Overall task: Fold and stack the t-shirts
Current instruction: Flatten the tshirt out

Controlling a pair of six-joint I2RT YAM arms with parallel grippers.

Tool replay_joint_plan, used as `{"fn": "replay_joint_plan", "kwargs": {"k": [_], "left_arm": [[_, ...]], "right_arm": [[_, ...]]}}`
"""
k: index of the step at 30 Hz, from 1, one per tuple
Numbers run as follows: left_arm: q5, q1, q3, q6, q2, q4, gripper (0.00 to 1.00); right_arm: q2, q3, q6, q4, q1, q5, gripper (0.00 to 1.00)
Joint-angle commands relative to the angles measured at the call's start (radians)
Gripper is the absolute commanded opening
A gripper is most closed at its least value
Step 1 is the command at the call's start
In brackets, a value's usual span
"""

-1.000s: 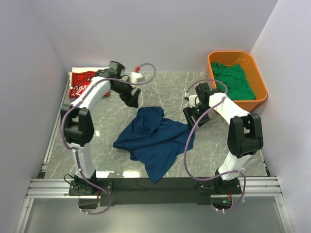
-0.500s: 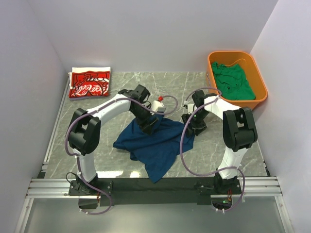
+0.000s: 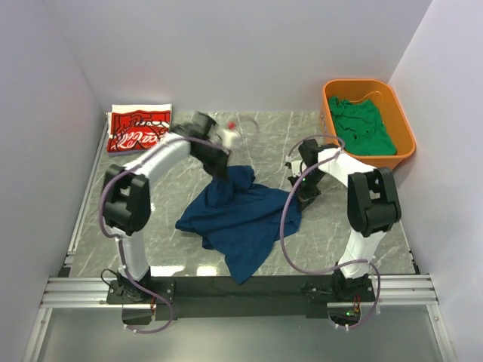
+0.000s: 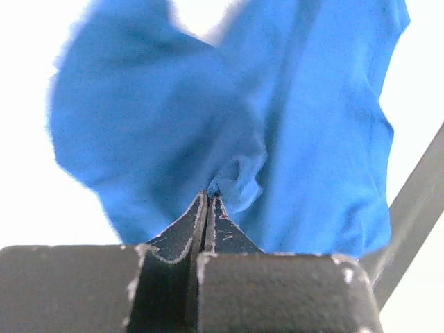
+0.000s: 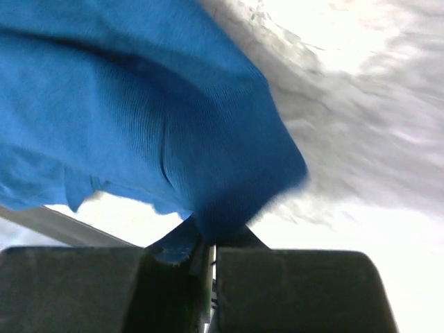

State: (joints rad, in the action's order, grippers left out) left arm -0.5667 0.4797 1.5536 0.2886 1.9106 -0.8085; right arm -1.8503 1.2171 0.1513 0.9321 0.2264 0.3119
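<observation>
My overhead feed shows the crumpled navy blue cloth t-shirt (image 3: 241, 215) plain; both wrist feeds render it brighter blue. The folded red cloth t-shirt (image 3: 138, 130) carries white script lettering. The green cloth t-shirt (image 3: 366, 124) is plain, the rectangular plastic tub (image 3: 381, 163) orange, the stone desk (image 3: 264, 143) grey, white-veined.

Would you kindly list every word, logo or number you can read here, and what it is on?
"Coca-Cola": white script on the folded red t-shirt.
The other white print on that shirt is too small to read.
Nothing legible on the blue t-shirt or elsewhere.
</observation>
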Motion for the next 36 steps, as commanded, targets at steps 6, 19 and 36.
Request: {"fn": "replay_joint_plan", "kwargs": {"k": [6, 19, 36], "left_arm": [[-0.168, -0.406, 0.408, -0.172, -0.03, -0.061, 0.01], [-0.216, -0.72, 0.514, -0.437, -0.139, 0.221, 0.0], [-0.314, -0.768, 0.186, -0.338, -0.399, 0.345, 0.0]], "right_arm": [[0.226, 0.206, 0.23, 0.033, -0.018, -0.131, 0.0], [0.27, 0.504, 0.379, -0.059, -0.024, -0.444, 0.0], [0.365, 0.507, 0.418, 0.025, 0.022, -0.315, 0.0]]}}
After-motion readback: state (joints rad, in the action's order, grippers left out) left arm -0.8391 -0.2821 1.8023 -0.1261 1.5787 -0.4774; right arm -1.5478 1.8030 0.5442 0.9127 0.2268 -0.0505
